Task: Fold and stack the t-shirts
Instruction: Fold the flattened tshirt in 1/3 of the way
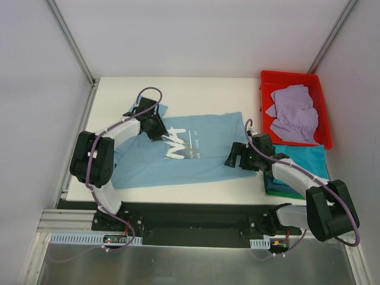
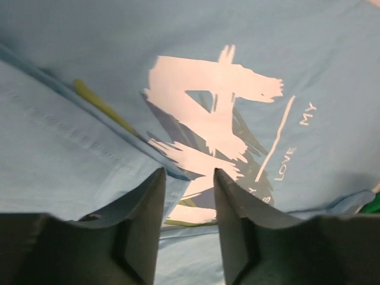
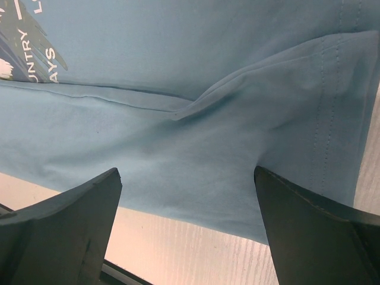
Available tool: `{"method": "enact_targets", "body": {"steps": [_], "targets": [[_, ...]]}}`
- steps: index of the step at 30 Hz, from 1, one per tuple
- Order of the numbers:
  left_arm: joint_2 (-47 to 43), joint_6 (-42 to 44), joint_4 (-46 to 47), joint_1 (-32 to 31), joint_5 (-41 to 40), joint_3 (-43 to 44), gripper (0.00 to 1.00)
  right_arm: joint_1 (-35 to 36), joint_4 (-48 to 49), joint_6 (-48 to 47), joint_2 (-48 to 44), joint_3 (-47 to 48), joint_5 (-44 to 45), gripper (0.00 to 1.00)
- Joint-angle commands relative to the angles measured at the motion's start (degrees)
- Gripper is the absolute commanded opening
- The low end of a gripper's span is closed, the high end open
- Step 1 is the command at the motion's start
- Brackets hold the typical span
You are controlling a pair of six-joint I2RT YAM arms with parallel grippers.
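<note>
The light blue t-shirt (image 1: 208,133) lies spread across the middle of the table, white lettering (image 1: 176,145) facing up. My left gripper (image 1: 155,127) hovers over its upper left part. In the left wrist view this gripper (image 2: 189,172) stands narrowly open just above the print (image 2: 208,101), with a folded edge of cloth under its left finger and nothing clamped. My right gripper (image 1: 237,157) is at the shirt's right end. In the right wrist view it (image 3: 187,172) is wide open over the shirt's near hem (image 3: 196,178). A lavender t-shirt (image 1: 294,113) lies crumpled in the bin.
The red bin (image 1: 291,75) stands at the back right corner. In front of it is a flat stack of folded shirts, teal (image 1: 309,159) on top and dark green (image 1: 279,191) at the bottom edge. White tabletop (image 1: 119,95) shows left of the shirt.
</note>
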Motion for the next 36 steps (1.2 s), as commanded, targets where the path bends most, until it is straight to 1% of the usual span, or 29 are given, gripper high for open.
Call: {"method": "enact_targets", "body": {"steps": [1, 7, 9, 10, 11, 17, 21, 23, 27, 32, 36], "targets": [[1.3, 2.7, 0.2, -1.3, 3.1, 3.6, 0.44, 0.1, -2.8, -1.2, -0.1, 1.4, 0.9, 0.96], [-1.3, 5.8, 0.2, -2.6, 3.5, 3.7, 0.81, 0.1, -2.9, -1.2, -0.8, 1.2, 1.4, 0.96], [-3.5, 6.2, 0.3, -2.6, 2.9, 2.5, 0.88, 0.0, -2.9, -1.2, -1.4, 1.0, 2.1, 0.96], [-5.0, 6.2, 0.2, -2.6, 2.0, 1.7, 0.95, 0.0, -2.9, -1.2, -1.8, 0.8, 2.4, 0.96], [-6.4, 6.4, 0.2, -2.6, 1.2, 0.4, 0.99, 0.1, -3.0, -1.2, -2.3, 0.8, 2.5, 0.96], [-16.4, 5.5, 0.2, -2.6, -5.0, -9.3, 0.99, 0.0, -3.1, -1.3, -4.7, 0.0, 4.0, 0.96], [-19.1, 3.9, 0.2, -2.4, -7.3, -14.3, 0.99, 0.1, -3.6, -0.9, -4.6, 0.0, 3.9, 0.96], [-19.8, 3.1, 0.3, -2.3, -9.1, -16.0, 0.99, 0.2, -4.4, -0.2, -4.7, 0.2, 4.3, 0.96], [-19.3, 3.2, 1.0, -2.1, -8.5, -18.1, 0.99, 1.4, -7.9, 1.3, -5.9, -0.4, 8.2, 0.96], [-17.7, 2.6, 1.4, -2.1, -7.8, -18.9, 0.99, 2.0, -8.4, 4.2, -9.0, -4.3, 8.2, 0.96], [-17.1, 2.0, 1.7, -2.1, -7.7, -20.2, 0.99, 2.5, -10.9, 6.9, -12.6, -6.9, 8.7, 0.96]]}}
